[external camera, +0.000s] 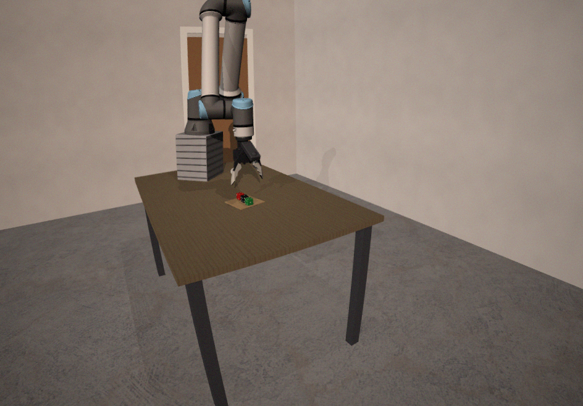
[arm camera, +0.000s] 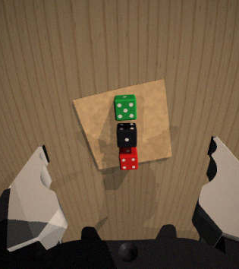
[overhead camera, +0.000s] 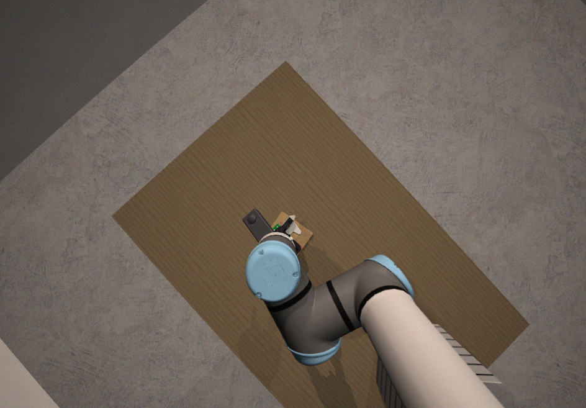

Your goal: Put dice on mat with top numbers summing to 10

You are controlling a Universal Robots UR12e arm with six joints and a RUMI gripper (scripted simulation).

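Three dice stand in a row on the square tan mat [external camera: 233, 202] [arm camera: 153, 95]. The green die [external camera: 249, 201] [arm camera: 125, 109] shows 5 on top. The black die [external camera: 243, 198] [arm camera: 127, 139] is in the middle and shows 1 on top. The red die [external camera: 239, 196] [arm camera: 129, 161] shows 4 on top. All three look flat. The red die covers part of the mat's lower edge in the wrist view, so I cannot tell whether it is fully on the mat. My gripper [external camera: 247, 181] [arm camera: 126, 142] is wide open and empty above the dice.
The wooden table [overhead camera: 293, 148] [external camera: 226, 236] carries the mat. The striped pedestal [external camera: 192, 156] under the arm stands at the table's back. In the top view the wrist hides part of the mat and dice. The black and red dice are very close together; a narrow gap separates green from black.
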